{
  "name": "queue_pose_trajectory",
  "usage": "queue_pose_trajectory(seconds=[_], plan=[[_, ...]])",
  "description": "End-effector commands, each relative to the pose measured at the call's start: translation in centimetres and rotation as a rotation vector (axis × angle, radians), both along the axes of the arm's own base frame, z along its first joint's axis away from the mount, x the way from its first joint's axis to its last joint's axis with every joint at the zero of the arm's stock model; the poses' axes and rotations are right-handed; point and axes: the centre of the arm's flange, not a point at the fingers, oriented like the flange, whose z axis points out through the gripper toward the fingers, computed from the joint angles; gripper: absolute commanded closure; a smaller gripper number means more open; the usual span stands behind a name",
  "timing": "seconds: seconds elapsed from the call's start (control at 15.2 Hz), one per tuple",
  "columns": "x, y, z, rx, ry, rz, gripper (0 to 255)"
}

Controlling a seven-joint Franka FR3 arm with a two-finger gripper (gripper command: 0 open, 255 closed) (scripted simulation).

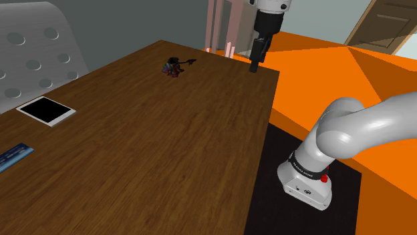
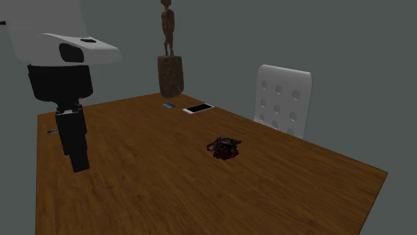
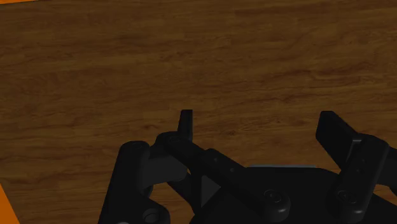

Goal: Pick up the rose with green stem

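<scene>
A: While the end effector (image 1: pixel 254 65) hangs above the bench (image 1: pixel 167 153) near one edge, where's the rose (image 1: pixel 174 67)?
B: Lying on the bench, well apart from the end effector, off to the shoulder view's left of it. Small dark red clump with a thin dark stem sticking out.
A: Fingers?
B: Spread apart, nothing between them. Wrist view has wood grain beneath.
A: Other items?
B: White-framed tablet (image 1: pixel 45 111) and a blue card (image 1: pixel 13 155), both well away from the rose.
</scene>
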Motion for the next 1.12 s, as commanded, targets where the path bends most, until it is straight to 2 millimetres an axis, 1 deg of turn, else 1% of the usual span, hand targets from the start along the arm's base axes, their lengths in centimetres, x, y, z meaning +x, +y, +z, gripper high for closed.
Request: queue_pose_trajectory(seconds=[0.0,1.06], plan=[[0.0,0.0,0.0,0.0,0.0,0.0,0],[20.9,3.2,-2.4,0.067,0.025,-0.01,0]])
